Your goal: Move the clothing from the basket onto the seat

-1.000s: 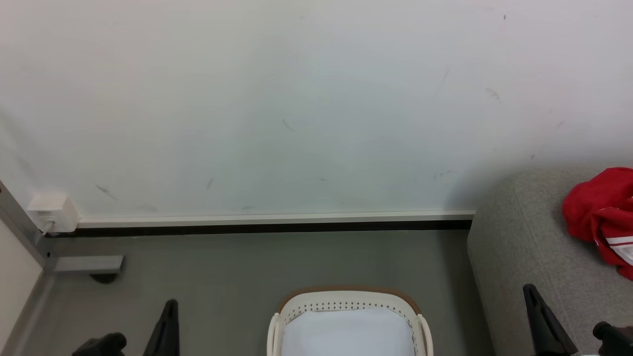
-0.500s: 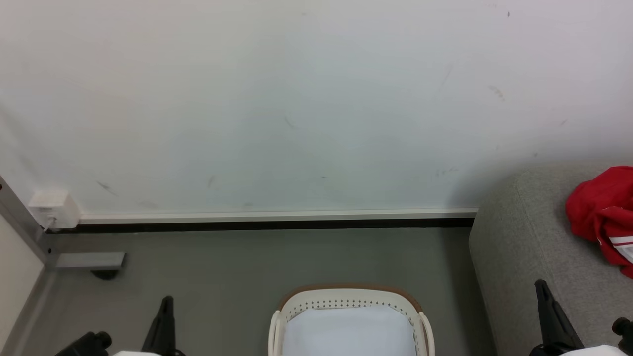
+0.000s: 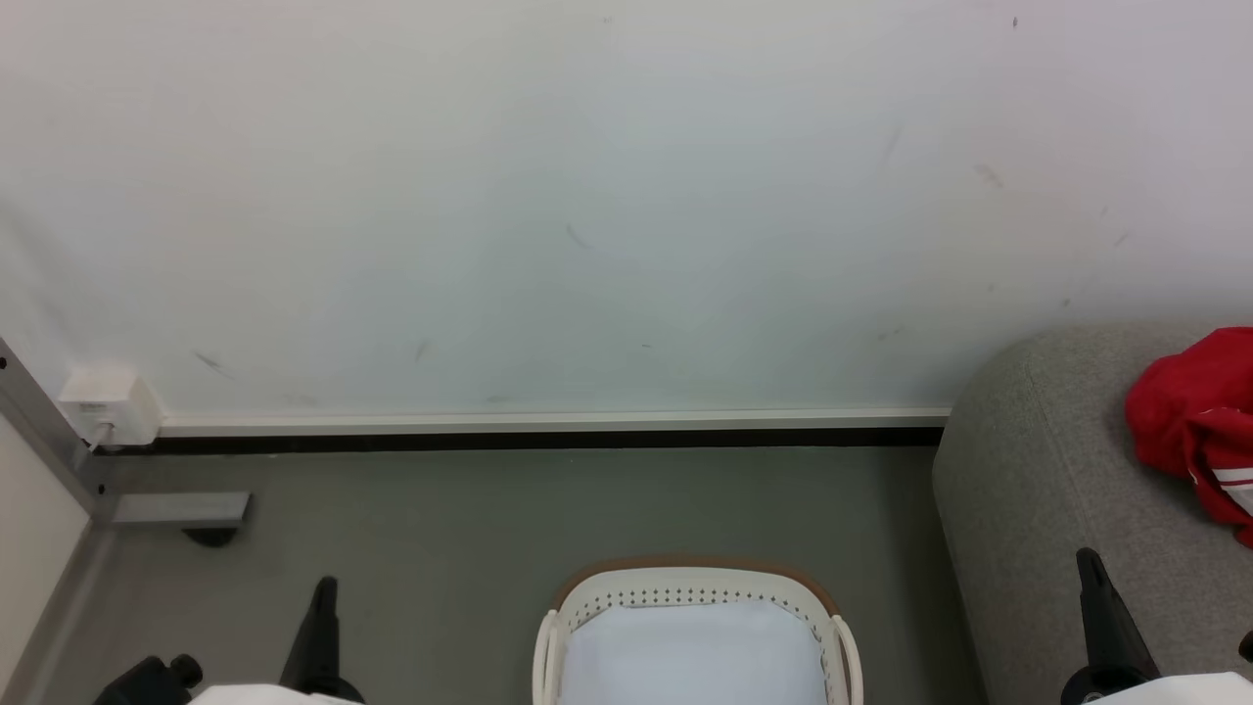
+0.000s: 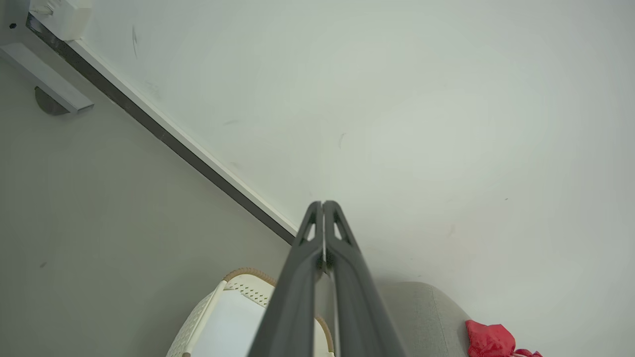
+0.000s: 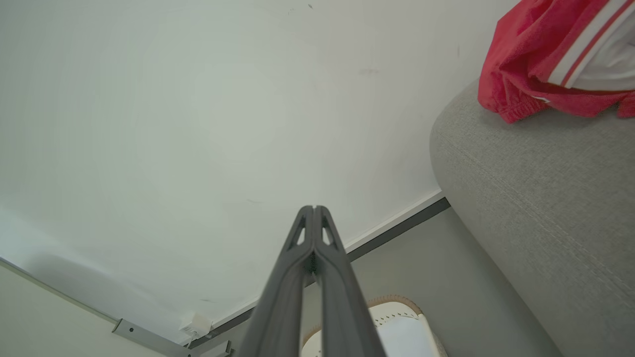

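Observation:
Red clothing [image 3: 1189,431] with white striped trim lies on the grey seat [image 3: 1038,490] at the right; the right wrist view shows the clothing [image 5: 540,54] on the seat [image 5: 536,188] too. The cream basket [image 3: 693,587] with a brown rim stands on the floor at bottom centre, a pale white sheet [image 3: 690,656] inside it. My left gripper [image 3: 325,587] is shut at the lower left, left of the basket, holding nothing. My right gripper [image 3: 1089,560] is shut at the lower right, over the seat's front part. The wrist views show both pairs of fingers [image 4: 322,204] [image 5: 313,208] pressed together.
A white wall [image 3: 587,196] with a skirting strip rises behind the basket. A white socket box [image 3: 103,406] and a grey metal frame [image 3: 176,509] sit at the left corner. Grey floor [image 3: 489,529] spreads between the wall and the basket.
The head camera has tilted slightly, shifting the whole picture. Both grippers sit a little higher and further outward in the view, and pale forearms now show at the bottom edge.

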Controlling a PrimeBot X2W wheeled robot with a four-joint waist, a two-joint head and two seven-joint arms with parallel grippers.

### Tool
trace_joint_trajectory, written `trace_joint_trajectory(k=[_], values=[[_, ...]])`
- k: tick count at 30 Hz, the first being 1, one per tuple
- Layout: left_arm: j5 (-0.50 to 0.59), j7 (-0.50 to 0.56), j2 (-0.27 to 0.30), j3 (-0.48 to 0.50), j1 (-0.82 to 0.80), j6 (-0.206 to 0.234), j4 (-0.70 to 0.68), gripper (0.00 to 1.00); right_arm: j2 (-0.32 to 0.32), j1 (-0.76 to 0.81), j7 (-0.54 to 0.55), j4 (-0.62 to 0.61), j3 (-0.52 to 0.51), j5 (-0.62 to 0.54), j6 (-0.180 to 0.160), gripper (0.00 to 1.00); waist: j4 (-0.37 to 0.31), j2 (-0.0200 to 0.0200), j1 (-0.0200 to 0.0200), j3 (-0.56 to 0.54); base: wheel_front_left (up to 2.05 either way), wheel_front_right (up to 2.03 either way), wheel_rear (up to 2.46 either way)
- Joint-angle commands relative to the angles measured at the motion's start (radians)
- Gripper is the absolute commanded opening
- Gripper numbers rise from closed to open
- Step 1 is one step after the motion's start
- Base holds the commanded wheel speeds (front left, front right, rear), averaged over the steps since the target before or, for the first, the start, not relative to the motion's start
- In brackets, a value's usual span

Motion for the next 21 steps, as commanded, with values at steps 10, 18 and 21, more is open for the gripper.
trace_joint_trajectory(k=[10,18,21], values=[[-0.125,0.035,-0.001,0.024,-0.034,-0.012,-0.018,0.00,0.008,-0.039,0.033,-0.008,-0.033,0.118,-0.001,0.00,0.004,-0.0001,-0.0001,0.006,0.00,0.00,0.00],[-0.207,0.058,-0.005,0.037,-0.041,-0.018,-0.020,0.00,0.018,-0.047,0.057,-0.007,-0.053,0.195,-0.001,0.00,0.007,-0.0001,-0.0001,0.010,0.00,0.00,0.00],[-0.240,0.067,-0.007,0.041,-0.043,-0.020,-0.021,0.00,0.022,-0.049,0.065,-0.006,-0.060,0.223,-0.001,0.00,0.008,-0.0001,-0.0001,0.012,0.00,0.00,0.00]])
